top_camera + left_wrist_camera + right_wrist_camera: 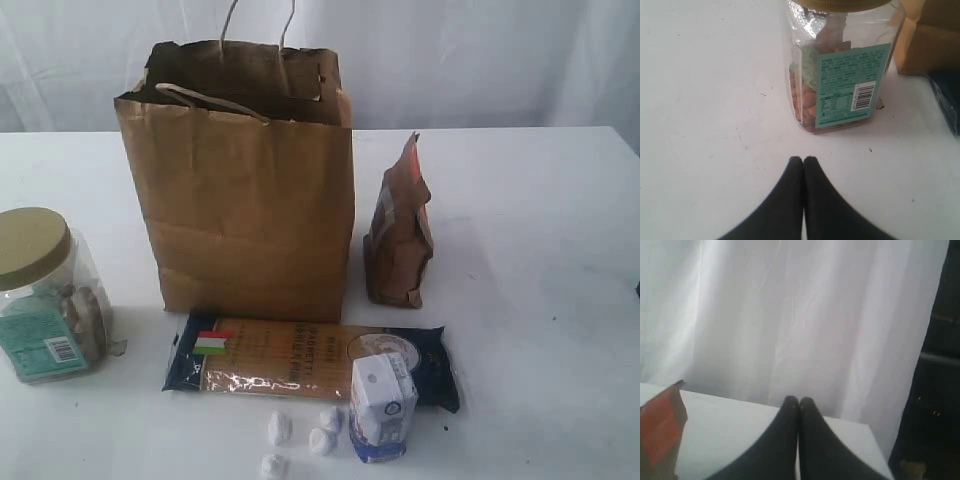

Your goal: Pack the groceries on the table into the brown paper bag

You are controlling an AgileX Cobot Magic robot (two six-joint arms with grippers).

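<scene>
The brown paper bag [245,185] stands open at the middle back of the table [540,260]. A gold-lidded clear jar [45,295] sits at the far left, and it also fills the left wrist view [840,75]. The flat spaghetti packet [280,358] lies in front of the bag, with the small blue-white carton [382,405] upright at its right end. To the bag's right stands the brown pouch [398,230], whose edge shows in the right wrist view [660,432]. My left gripper [803,159] is shut and empty, a short way from the jar. My right gripper [799,400] is shut and empty, above the table's right side. Neither shows in the exterior view. The bottle and can are out of view.
Four small white lumps [300,435] lie on the table in front of the spaghetti packet. A white curtain [480,60] hangs behind the table. The bag's corner [930,45] shows beside the jar in the left wrist view.
</scene>
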